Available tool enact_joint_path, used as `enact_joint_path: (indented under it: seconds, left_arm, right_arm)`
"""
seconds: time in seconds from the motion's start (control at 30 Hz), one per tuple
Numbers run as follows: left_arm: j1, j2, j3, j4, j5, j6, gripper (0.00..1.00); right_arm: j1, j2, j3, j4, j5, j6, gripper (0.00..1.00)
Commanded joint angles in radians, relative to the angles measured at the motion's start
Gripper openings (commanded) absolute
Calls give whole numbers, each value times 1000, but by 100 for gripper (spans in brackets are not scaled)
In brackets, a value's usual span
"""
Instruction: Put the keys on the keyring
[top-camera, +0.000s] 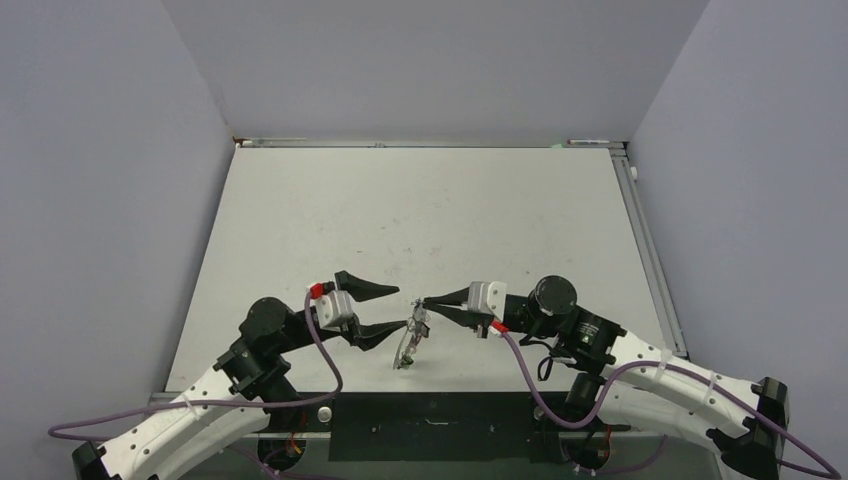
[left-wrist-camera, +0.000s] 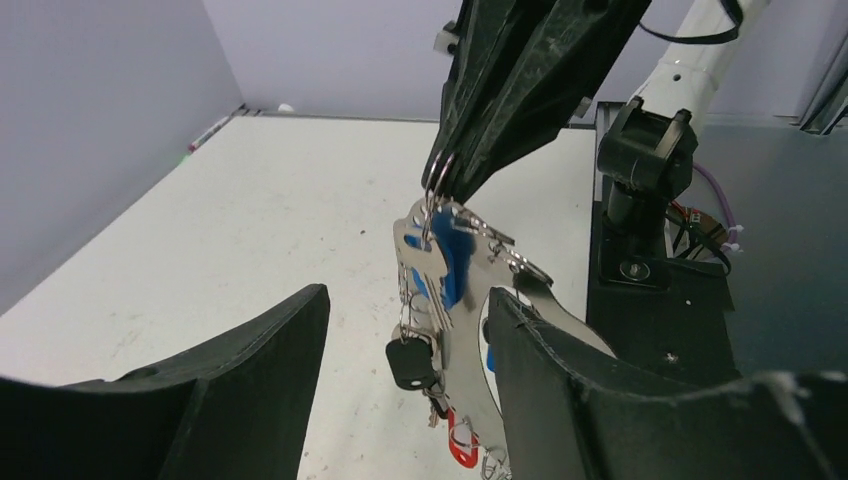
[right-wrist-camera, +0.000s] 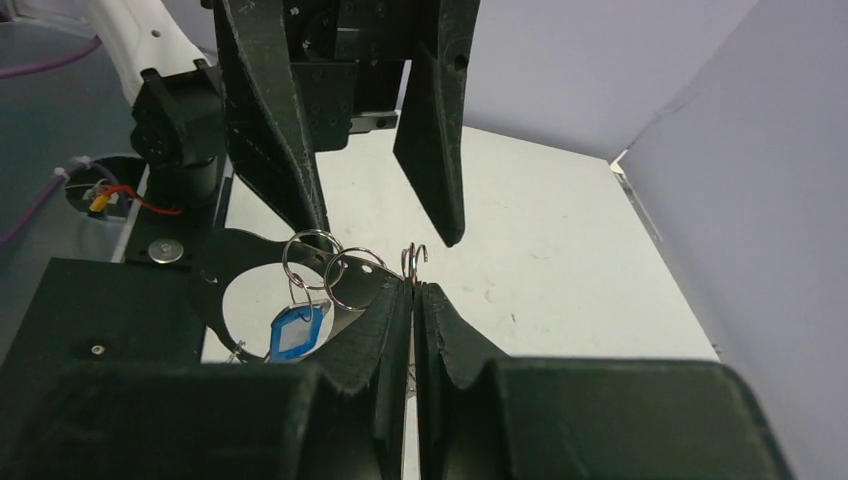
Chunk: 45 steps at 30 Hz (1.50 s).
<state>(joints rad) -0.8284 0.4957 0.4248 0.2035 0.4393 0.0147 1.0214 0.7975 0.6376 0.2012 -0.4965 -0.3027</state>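
Note:
My right gripper (top-camera: 420, 301) is shut on the top of the keyring (left-wrist-camera: 470, 350), a silvery loop that hangs in the air above the table's near edge. In the right wrist view, thin wire ends (right-wrist-camera: 415, 258) stick up from the closed right gripper (right-wrist-camera: 413, 285). Several keys (left-wrist-camera: 425, 258) dangle from the loop with blue (left-wrist-camera: 455, 265), black (left-wrist-camera: 410, 362) and red (left-wrist-camera: 462, 445) tags. My left gripper (left-wrist-camera: 408, 295) is open, and the bunch hangs just past its fingertips. The loop is right against its right finger (left-wrist-camera: 560, 380). Seen from above, the left gripper (top-camera: 392, 308) faces the right one.
The white table (top-camera: 420, 220) stretches back to grey walls on three sides. A black strip (top-camera: 440, 420) and both arm bases lie along the near edge. The right arm's base (left-wrist-camera: 645, 160) stands close behind the hanging bunch in the left wrist view.

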Motion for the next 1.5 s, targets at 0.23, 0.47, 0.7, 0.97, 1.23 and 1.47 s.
enact_joint_path:
  seconds: [0.23, 0.47, 0.7, 0.97, 1.23, 1.47]
  left_arm:
    - [18, -85, -1, 107, 42, 66, 48]
    - [22, -96, -38, 185, -15, -65, 98]
    - [22, -113, -110, 292, 19, -94, 97]
    - [22, -86, -86, 265, 66, -79, 60]
    - [22, -53, -95, 339, 163, -128, 55]
    - [23, -5, -87, 358, 206, -143, 46]
  right_arm:
    - [-5, 6, 56, 56, -89, -6, 5]
    - [-3, 0, 63, 58, -118, 21, 5]
    - [-4, 15, 65, 79, -135, 17, 5]
    - [-4, 35, 70, 82, -188, 29, 5]
    - [-3, 43, 65, 108, -209, 52, 5]
    - [-3, 54, 62, 131, -220, 65, 5]
